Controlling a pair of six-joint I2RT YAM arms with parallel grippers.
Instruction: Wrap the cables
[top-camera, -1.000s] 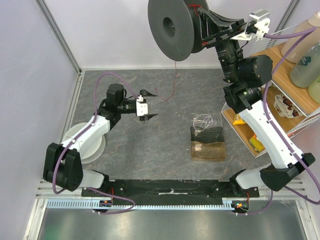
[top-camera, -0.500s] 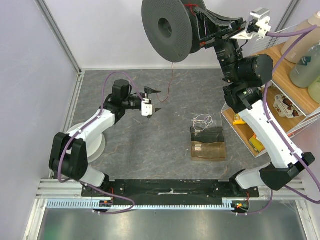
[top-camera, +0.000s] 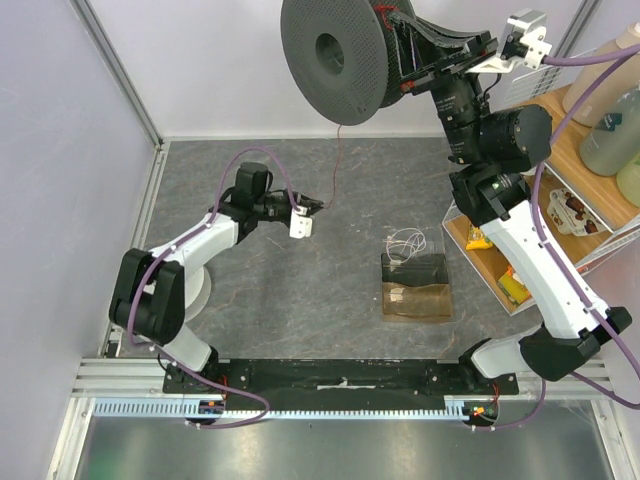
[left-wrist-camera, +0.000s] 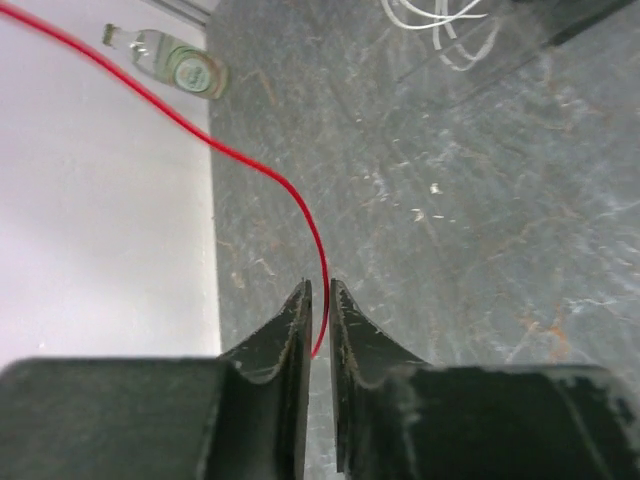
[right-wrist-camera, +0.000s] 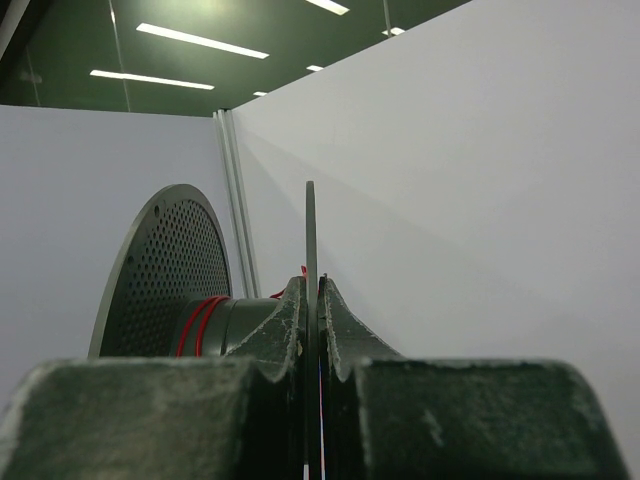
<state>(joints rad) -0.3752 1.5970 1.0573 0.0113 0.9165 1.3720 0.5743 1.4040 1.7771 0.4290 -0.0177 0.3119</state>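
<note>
Left hand (left-wrist-camera: 320, 287) astride red wire (left-wrist-camera: 245, 162)

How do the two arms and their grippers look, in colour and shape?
The left arm and right arm have white links and black joints; a purple hose runs along each. The left gripper and right gripper each have two dark, scuffed, tapered fingers.
</note>
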